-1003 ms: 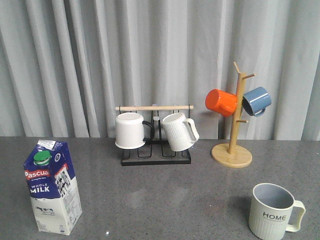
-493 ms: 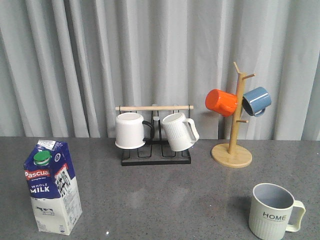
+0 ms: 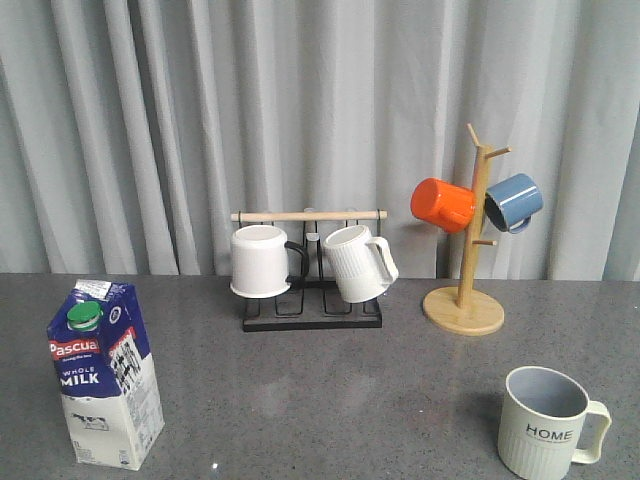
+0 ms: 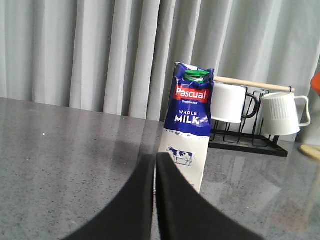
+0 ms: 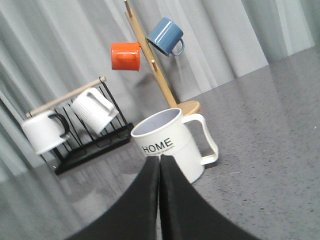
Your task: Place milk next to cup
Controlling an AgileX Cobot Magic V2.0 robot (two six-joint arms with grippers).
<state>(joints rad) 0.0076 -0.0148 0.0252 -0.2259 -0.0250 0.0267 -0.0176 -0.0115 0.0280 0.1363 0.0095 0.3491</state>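
Observation:
The milk carton point(image 3: 105, 372), blue and white with a green cap, stands upright at the front left of the grey table. It also shows in the left wrist view point(image 4: 188, 127), just beyond my left gripper point(image 4: 155, 157), which is shut and empty. The cup point(image 3: 545, 421), a pale ribbed mug lettered "HOME", stands at the front right, handle to the right. In the right wrist view the cup point(image 5: 172, 142) sits just beyond my right gripper point(image 5: 160, 159), shut and empty. Neither gripper shows in the front view.
A black rack point(image 3: 312, 300) with a wooden bar holds a smooth white mug point(image 3: 260, 261) and a ribbed white mug point(image 3: 358, 263) at the back centre. A wooden mug tree point(image 3: 465, 300) at the back right carries an orange mug point(image 3: 442, 204) and a blue mug point(image 3: 514, 202). A grey curtain hangs behind.

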